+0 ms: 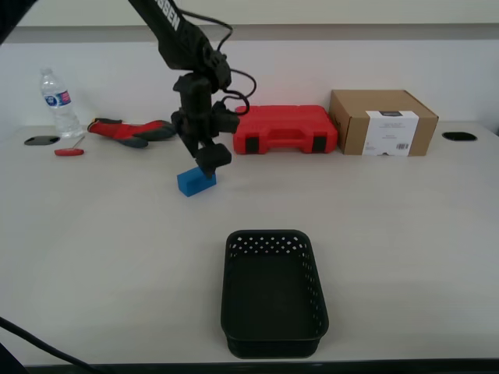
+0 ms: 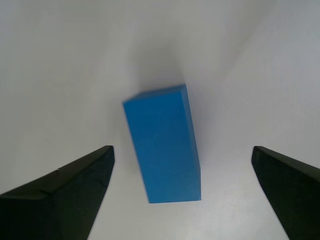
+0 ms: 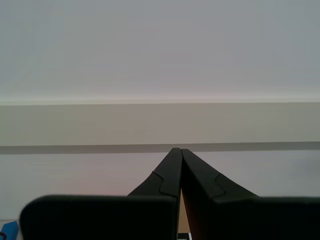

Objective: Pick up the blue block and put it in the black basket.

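Observation:
The blue block (image 1: 195,181) lies on the table, left of centre in the exterior view. My first gripper (image 1: 209,160) hangs just above it, open. In the first wrist view the blue block (image 2: 164,145) lies between the two spread black fingers (image 2: 75,185), untouched. The black basket (image 1: 270,292) stands empty near the table's front edge, well apart from the block. My second gripper (image 3: 179,155) is shut and empty, pointing at a wall; it does not show in the exterior view.
A red tool case (image 1: 284,129) and a cardboard box (image 1: 382,122) stand at the back. A water bottle (image 1: 59,103), red gloves (image 1: 129,130) and a small red tool (image 1: 69,152) lie at the back left.

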Robot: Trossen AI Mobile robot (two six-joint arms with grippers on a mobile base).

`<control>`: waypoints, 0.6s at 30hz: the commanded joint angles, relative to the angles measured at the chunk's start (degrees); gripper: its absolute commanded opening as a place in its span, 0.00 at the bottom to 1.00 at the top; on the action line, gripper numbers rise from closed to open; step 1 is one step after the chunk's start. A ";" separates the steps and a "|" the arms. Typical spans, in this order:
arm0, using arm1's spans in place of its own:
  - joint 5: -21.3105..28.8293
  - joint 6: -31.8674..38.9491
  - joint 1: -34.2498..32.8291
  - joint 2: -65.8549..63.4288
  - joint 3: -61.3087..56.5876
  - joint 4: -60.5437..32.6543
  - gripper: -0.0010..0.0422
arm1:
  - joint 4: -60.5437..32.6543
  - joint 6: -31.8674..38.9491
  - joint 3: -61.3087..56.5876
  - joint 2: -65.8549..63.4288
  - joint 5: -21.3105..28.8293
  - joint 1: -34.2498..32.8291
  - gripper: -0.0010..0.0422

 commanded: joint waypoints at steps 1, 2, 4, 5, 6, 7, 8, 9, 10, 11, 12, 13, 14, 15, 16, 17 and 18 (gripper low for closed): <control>0.00 0.02 -0.02 0.02 0.11 0.28 0.02 | 0.72 0.11 1.81 5.55 -6.19 0.17 0.88; 0.00 0.00 0.00 0.02 0.11 0.22 0.02 | 0.24 -0.13 2.69 7.19 -6.23 0.37 0.82; 0.00 0.00 0.00 0.02 0.11 0.22 0.02 | -3.23 -1.86 5.16 10.27 -3.63 0.85 0.65; -0.02 0.00 0.00 0.02 0.11 0.20 0.02 | -5.84 -2.58 6.23 10.43 -1.09 1.05 0.56; -0.02 0.00 0.00 0.02 0.11 0.20 0.02 | -8.24 -3.56 7.17 10.27 -1.44 1.05 0.44; -0.02 0.02 0.00 0.02 0.11 0.20 0.02 | -12.68 -3.65 8.55 9.44 -1.77 1.01 0.30; -0.02 0.00 0.00 0.02 0.11 0.07 0.02 | -15.74 -3.96 9.46 8.48 -1.36 0.92 0.20; -0.02 0.00 0.00 0.02 0.11 0.20 0.02 | -17.59 -5.79 9.73 6.62 0.66 0.85 0.08; -0.02 0.00 0.00 0.02 0.11 0.20 0.02 | -19.30 -7.43 9.68 4.57 4.37 0.85 0.00; -0.02 0.00 0.02 0.02 0.11 0.04 0.02 | -20.70 -8.48 9.22 2.14 7.39 0.79 0.03; -0.02 0.00 0.02 0.02 0.11 0.00 0.02 | -21.97 -9.11 8.66 0.22 8.46 0.37 0.02; 0.00 0.02 0.00 0.02 0.11 0.09 0.02 | -23.71 -9.18 7.78 -2.25 8.48 -0.26 0.01; 0.00 0.00 0.02 0.02 0.11 0.15 0.02 | -25.64 -9.18 6.71 -4.87 8.66 -1.20 0.02; 0.00 0.02 0.02 0.02 0.11 0.17 0.02 | -26.93 -9.29 5.38 -7.26 9.25 -2.27 0.02; -0.04 0.00 0.04 0.02 0.11 0.13 0.02 | -27.58 -9.97 2.91 -10.67 10.78 -3.82 0.02; -0.04 0.00 0.04 0.02 0.11 0.04 0.02 | -27.56 -10.60 0.20 -13.55 12.72 -5.60 0.02; -0.04 0.00 0.04 0.02 0.11 0.11 0.02 | -27.19 -10.69 -2.89 -16.46 14.38 -7.82 0.02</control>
